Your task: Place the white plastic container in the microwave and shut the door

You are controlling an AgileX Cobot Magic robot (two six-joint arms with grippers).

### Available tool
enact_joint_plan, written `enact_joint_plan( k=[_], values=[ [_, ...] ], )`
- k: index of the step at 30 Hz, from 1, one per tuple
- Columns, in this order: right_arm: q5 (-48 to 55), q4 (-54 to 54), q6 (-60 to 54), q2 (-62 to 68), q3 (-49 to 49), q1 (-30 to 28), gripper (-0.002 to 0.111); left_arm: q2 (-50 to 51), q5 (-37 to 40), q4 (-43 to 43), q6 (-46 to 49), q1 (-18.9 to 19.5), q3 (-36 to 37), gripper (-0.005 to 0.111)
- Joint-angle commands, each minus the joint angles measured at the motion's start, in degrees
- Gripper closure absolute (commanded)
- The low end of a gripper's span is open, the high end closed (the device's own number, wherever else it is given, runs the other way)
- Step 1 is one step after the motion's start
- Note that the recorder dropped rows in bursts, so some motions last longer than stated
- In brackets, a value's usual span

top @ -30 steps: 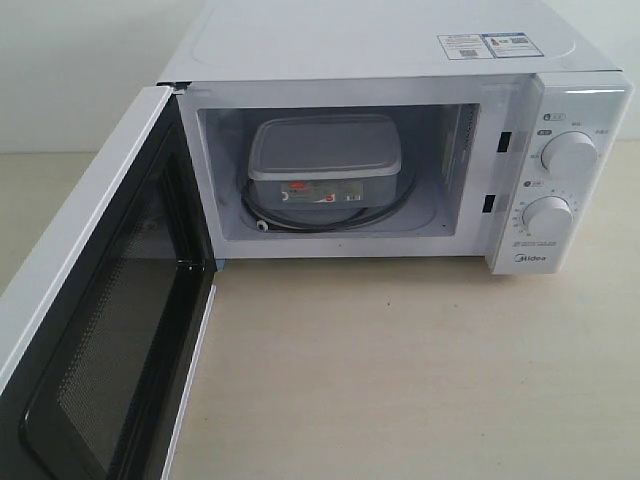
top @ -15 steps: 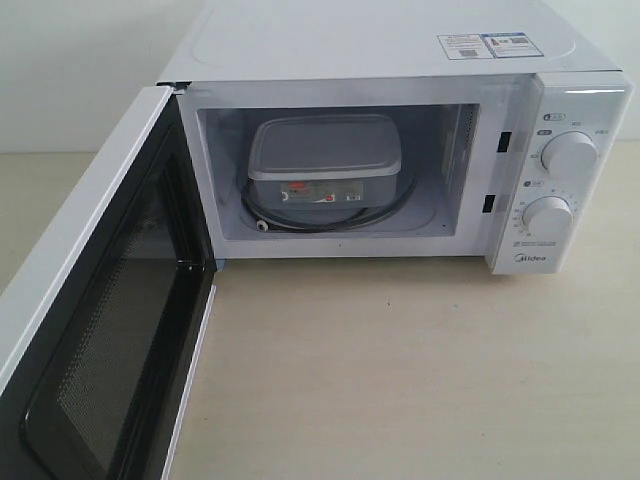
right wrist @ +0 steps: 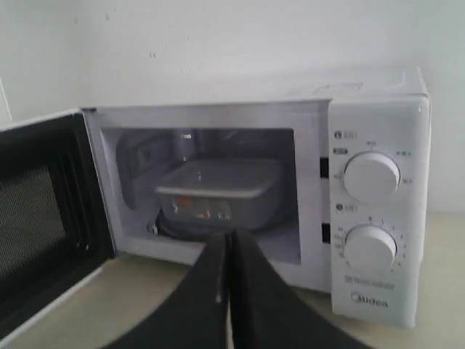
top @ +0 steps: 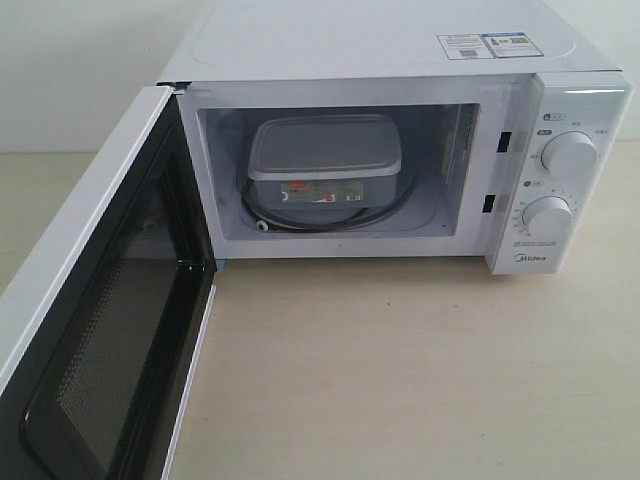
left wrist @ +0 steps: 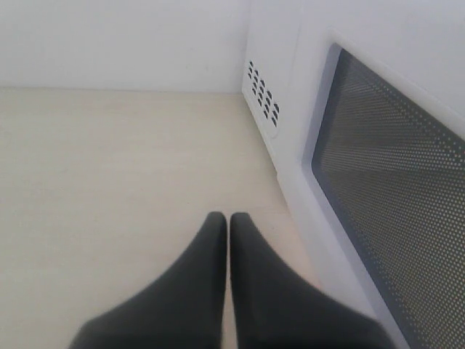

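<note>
the left gripper point(left wrist: 227, 217) has its two dark fingers pressed together with nothing between them. it sits low over the table point(left wrist: 109, 167), on the outer side of the door point(left wrist: 309, 156); the door's mesh window runs just beside it, apart from the fingers. the right gripper point(right wrist: 229, 237) is likewise pinched closed and empty, facing the open cavity of the microwave point(right wrist: 374, 123) from the front, well back from it.

the white plastic container point(top: 325, 160) is already inside, resting on a dark ring on the cavity floor, its long axis across the opening and its small red label toward the front. what remains, as i judge it, is the door point(top: 100, 330), which stands swung wide toward the left arm's side. its outer face lies right next to the left gripper, so that arm is the nearer one to push it round toward the cavity.

neither gripper shows in the exterior view, so their places relative to the door edge are hard to fix. the door handle is not visible, and the door's lower end is cut off.
</note>
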Motion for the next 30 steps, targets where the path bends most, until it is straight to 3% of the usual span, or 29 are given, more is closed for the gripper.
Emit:
enact_joint_plan(
  k=[1,12,30],
  values=[
    [7.6,-4.7,2.7,-0.2,0.0,-0.1,0.108,-0.1,0.0,0.0,-0.1,0.2,0.2,0.103],
    [18.8,-5.1,4.1,-0.2,0.0,-0.1,0.108,-0.1,0.0,0.0,-0.1,0.2,0.2,0.103],
    [18.9,-4.2,3.2,-0.2,0.0,-6.3,0.108,-0.1,0.0,0.0,-0.1,0.2,0.2,0.103]
  ],
)
